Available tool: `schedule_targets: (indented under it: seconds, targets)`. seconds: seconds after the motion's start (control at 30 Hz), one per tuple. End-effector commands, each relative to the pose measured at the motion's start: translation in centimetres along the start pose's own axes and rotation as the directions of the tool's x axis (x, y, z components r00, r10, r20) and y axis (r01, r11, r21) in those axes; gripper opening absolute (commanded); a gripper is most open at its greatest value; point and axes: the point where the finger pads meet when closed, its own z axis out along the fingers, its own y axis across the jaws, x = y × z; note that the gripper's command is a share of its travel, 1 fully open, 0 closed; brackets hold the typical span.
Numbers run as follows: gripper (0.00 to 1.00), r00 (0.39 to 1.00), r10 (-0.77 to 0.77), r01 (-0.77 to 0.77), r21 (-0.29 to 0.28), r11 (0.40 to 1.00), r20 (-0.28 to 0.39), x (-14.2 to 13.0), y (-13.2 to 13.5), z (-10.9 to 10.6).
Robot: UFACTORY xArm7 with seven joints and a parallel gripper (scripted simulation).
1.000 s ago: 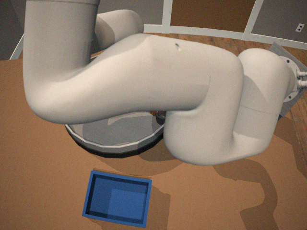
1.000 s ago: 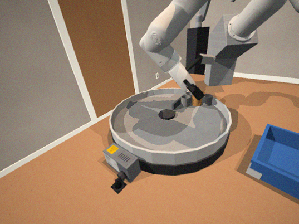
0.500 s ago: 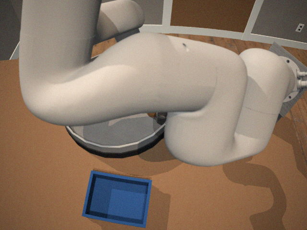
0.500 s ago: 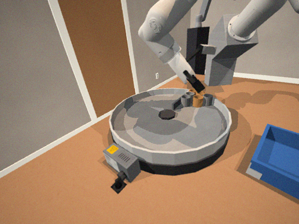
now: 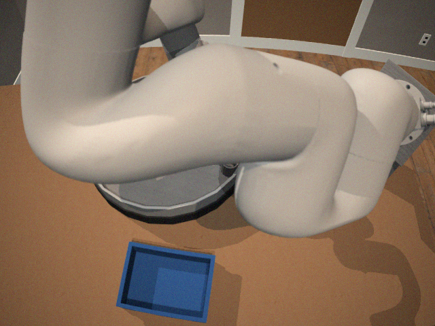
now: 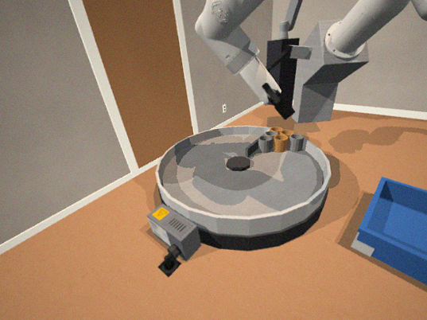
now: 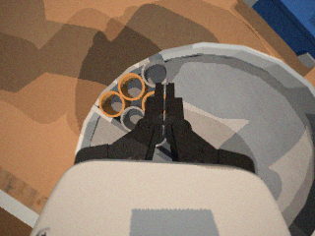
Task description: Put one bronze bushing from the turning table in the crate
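The grey turning table [image 6: 244,182] holds a cluster of bushings near its far rim. In the wrist view three bronze bushings [image 7: 131,88] [image 7: 112,104] [image 7: 152,103] stand close together with two grey bushings [image 7: 157,74] [image 7: 133,117] beside them. One bronze bushing [image 6: 281,142] also shows in the exterior view, and all of them stand on the table. My gripper [image 7: 164,95] [image 6: 275,98] is shut with nothing between its fingers. It hangs clear above the cluster. The blue crate [image 6: 423,230] is empty and stands on the floor apart from the table; it also shows in the top view [image 5: 166,280].
A grey control box [image 6: 174,232] with a yellow label sits against the table's near left side. A dark hub [image 6: 237,164] marks the table's centre. My arm fills most of the top view and hides much of the turning table [image 5: 168,193].
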Motion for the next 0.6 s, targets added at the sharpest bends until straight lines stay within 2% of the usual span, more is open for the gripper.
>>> schedule_targets:
  seconds: [0.0, 0.27, 0.3, 0.57]
  targets:
    - [0.0, 1.0, 0.0, 0.0, 0.0, 1.0, 0.004, 0.01, -0.01, -0.19]
    - [0.0, 1.0, 0.0, 0.0, 0.0, 1.0, 0.004, 0.01, -0.01, -0.19]
    - [0.1, 1.0, 0.0, 0.0, 0.0, 1.0, 0.004, 0.01, -0.01, -0.19]
    - [0.1, 1.0, 0.0, 0.0, 0.0, 1.0, 0.004, 0.01, -0.01, -0.19]
